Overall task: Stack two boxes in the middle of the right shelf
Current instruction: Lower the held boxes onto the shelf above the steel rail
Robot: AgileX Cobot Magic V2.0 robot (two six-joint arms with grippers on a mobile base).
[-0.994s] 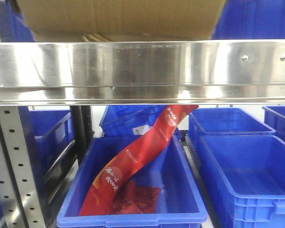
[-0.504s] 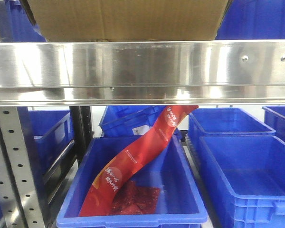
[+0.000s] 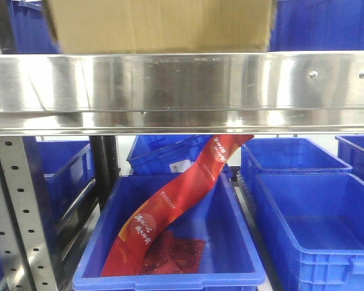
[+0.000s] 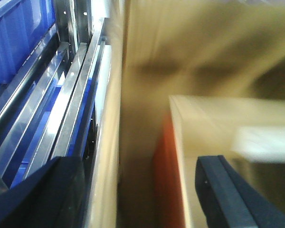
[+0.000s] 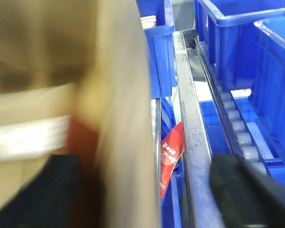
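Box sits above the steel shelf beam, bottom edge hidden. Wrist views are motion-blurred: dark fingers flank cardboard, but grip can't be told. Judgement: keep it level, lower squarely, both arms together.

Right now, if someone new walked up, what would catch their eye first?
Probably the long red packet slanting out of the blue bin at the bottom centre. Above it runs the shiny steel shelf beam across the whole front view, with a brown cardboard box sitting just over it.
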